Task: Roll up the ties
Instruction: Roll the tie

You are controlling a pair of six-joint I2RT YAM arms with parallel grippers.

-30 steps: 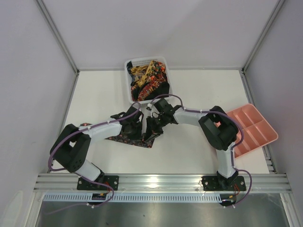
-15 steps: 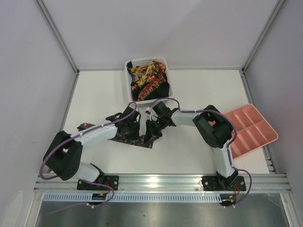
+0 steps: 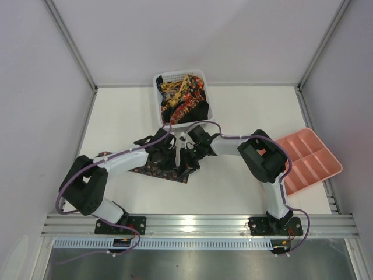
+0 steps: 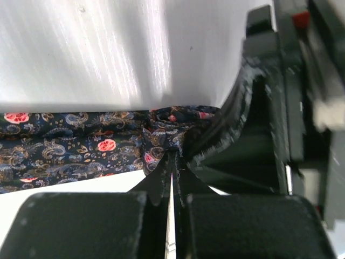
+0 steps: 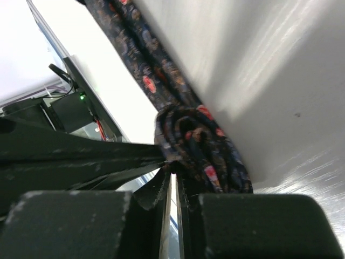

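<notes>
right gripper [image 5: 172,172] | pinching tie [image 5: 197,140] | at rolled end

One loose tie [image 3: 147,170], one basket [image 3: 180,73], one tray [image 3: 303,145].

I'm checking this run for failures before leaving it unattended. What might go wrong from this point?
1. The left gripper and right gripper both pinch the small rolled end of the tie by fingertips alone; the fabric may slip and the roll loosen.
2. The grippers sit nearly touching, so they may collide while turning.
</notes>
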